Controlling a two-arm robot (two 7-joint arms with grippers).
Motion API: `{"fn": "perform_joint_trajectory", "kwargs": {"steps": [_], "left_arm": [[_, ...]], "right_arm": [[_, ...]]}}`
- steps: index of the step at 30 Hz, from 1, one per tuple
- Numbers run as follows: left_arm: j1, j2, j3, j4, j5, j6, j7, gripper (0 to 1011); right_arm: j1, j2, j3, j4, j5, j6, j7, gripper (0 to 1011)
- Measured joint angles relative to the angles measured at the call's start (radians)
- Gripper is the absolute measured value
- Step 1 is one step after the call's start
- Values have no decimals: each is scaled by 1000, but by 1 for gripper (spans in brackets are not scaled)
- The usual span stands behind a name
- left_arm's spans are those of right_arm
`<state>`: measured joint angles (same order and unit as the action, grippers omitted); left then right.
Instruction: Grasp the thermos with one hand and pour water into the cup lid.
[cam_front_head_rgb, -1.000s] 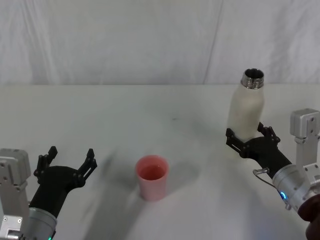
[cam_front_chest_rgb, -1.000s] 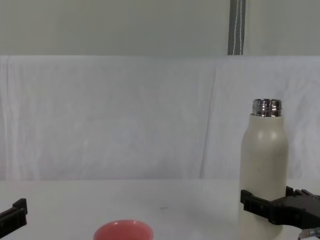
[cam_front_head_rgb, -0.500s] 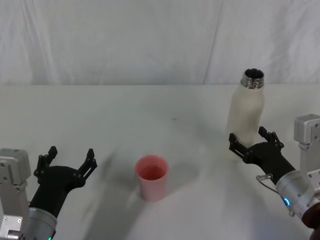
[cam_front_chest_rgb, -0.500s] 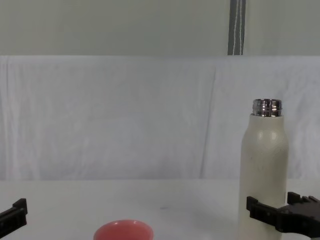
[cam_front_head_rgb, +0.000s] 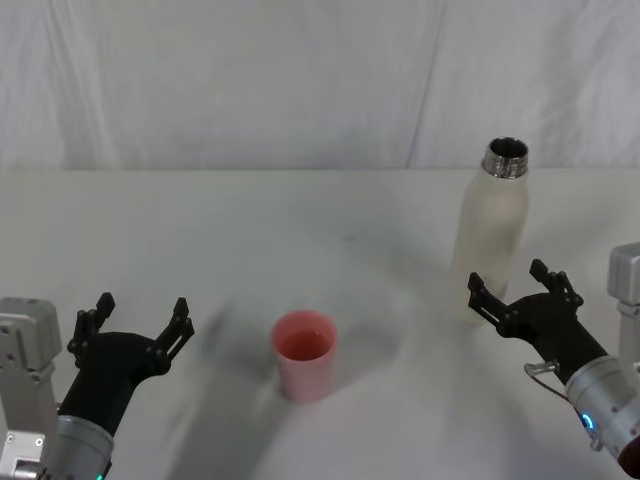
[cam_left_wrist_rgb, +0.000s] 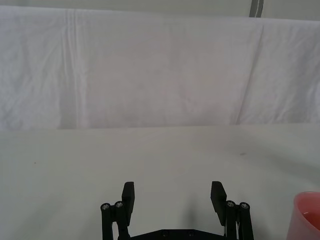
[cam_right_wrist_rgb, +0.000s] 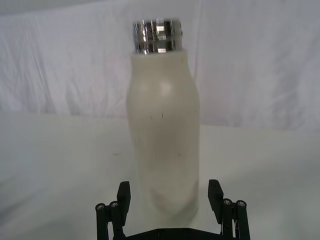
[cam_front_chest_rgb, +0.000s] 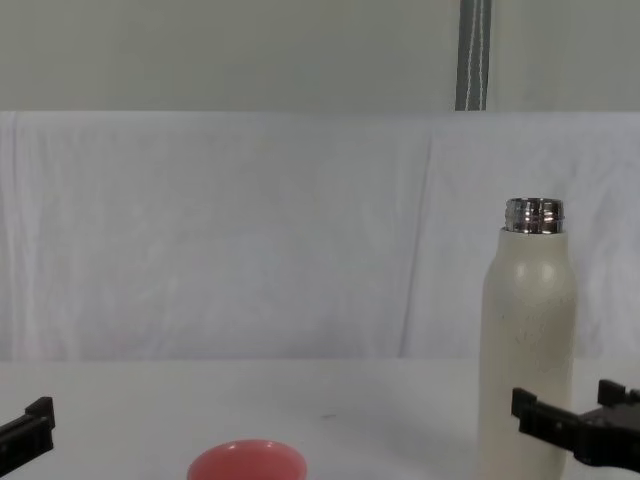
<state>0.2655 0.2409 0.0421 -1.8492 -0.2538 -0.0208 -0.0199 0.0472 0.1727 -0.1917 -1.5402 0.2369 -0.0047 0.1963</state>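
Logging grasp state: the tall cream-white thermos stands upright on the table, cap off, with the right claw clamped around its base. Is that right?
Not quite. The tall cream-white matte thermos does stand upright on the white table, cap off, but the black right claw is open and clear of it, just in front of its base. The head view shows the gap.
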Motion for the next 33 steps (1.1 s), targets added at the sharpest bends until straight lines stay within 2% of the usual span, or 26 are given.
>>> {"fn": "perform_joint_trajectory", "kwargs": {"steps": [5, 17, 33], "left_arm": [[0, 0, 0, 0, 0, 0, 0, 1001], [0, 0, 0, 0, 0, 0, 0, 1001], [0, 0, 0, 0, 0, 0, 0, 1001]], "right_arm": [[-44, -3, 4, -69, -13, -20, -21, 1002], [-106, -9, 5, -149, -45, -42, -34, 1002], [-129, -16, -28, -167, -70, -31, -18, 1002]]}}
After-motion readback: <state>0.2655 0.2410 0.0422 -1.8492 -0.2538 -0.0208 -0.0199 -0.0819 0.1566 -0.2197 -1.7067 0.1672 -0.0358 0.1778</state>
